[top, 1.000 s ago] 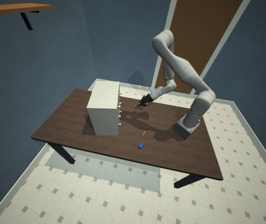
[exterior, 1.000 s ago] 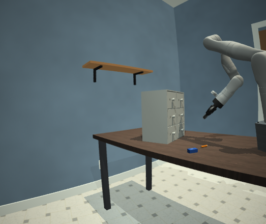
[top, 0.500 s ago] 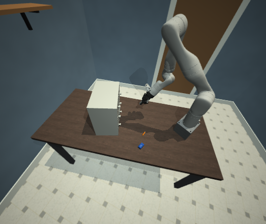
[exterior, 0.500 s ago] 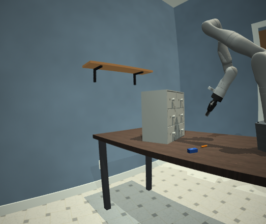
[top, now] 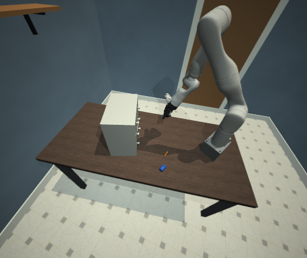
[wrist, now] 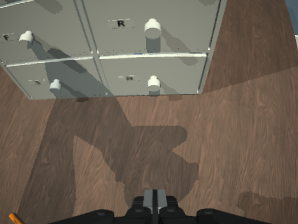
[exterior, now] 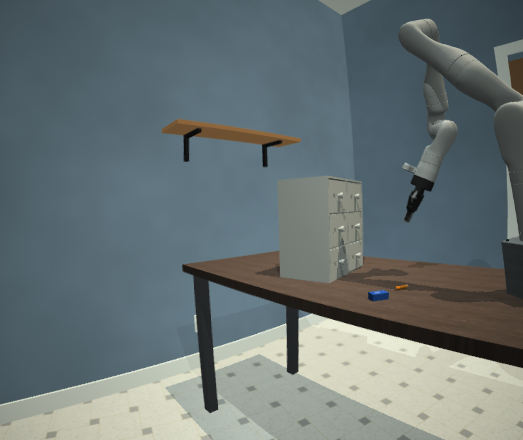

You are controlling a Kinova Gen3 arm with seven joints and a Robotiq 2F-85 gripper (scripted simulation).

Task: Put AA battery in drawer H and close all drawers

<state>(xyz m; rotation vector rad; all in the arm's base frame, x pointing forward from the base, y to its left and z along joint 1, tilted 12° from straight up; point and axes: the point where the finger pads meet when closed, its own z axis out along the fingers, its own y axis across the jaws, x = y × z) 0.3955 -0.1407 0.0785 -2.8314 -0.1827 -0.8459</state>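
Note:
The small white chest (top: 119,139) (exterior: 304,230) stands upright on the table. Its drawers look pushed in. The drawer marked H (wrist: 177,75) is the bottom right one in the wrist view, with a round white knob (wrist: 153,82). The AA battery, a small orange cylinder (top: 165,153) (exterior: 401,287) (wrist: 15,218), lies on the table in front of the chest, at the bottom left edge of the wrist view. My gripper (top: 163,118) (exterior: 407,219) (wrist: 155,202) is shut and empty, pointing down above the table in front of the chest, away from the battery.
A blue box (top: 162,167) (exterior: 378,295) lies on the dark wooden table (top: 204,179) (exterior: 448,320) near the battery, closer to the table's long edge. The drawer marked R (wrist: 185,25) is above H. A wall shelf (exterior: 233,134) hangs beyond the chest.

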